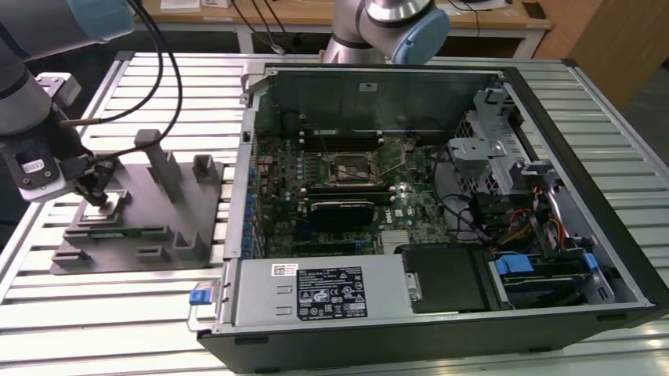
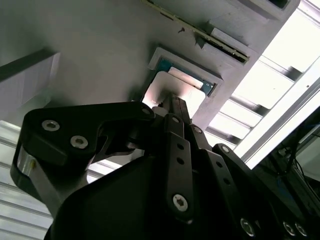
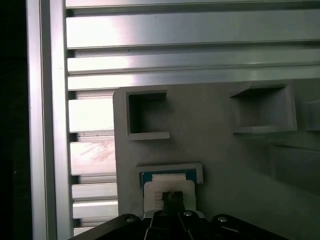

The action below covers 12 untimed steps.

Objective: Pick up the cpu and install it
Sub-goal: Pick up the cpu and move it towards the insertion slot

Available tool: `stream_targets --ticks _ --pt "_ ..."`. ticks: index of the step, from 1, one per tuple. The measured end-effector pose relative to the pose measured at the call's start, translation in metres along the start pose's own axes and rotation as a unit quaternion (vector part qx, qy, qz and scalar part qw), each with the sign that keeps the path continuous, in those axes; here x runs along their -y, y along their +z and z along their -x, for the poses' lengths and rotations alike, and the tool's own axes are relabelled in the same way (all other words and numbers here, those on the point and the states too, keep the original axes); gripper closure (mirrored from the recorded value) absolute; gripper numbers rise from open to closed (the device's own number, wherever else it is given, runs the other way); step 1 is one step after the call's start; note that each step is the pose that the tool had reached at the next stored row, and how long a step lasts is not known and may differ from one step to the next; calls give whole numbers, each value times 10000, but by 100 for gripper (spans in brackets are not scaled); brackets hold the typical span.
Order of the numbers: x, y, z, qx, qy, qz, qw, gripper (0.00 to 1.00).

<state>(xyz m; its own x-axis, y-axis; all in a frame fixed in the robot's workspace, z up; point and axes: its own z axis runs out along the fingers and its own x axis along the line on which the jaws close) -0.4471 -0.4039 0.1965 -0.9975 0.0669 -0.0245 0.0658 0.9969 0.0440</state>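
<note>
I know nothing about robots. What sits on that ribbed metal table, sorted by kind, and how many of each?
Grey plastic fixture: 1
cpu, lying in a pocket of the fixture: 1
Open computer case: 1
Memory stick, in a slot of the fixture: 1
Total: 4

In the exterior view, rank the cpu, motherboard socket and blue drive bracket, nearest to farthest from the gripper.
1. cpu, in the grey fixture under the gripper.
2. motherboard socket, mid-case.
3. blue drive bracket, exterior view's right.
</note>
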Motion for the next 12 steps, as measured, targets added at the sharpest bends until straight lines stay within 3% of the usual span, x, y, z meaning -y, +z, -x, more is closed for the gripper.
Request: stream_targets --ticks 9,11,12 --pt "0 4 0 0 0 0 10000 89" --pt "0 5 0 0 0 0 10000 77" --pt "0 6 0 0 0 0 10000 77"
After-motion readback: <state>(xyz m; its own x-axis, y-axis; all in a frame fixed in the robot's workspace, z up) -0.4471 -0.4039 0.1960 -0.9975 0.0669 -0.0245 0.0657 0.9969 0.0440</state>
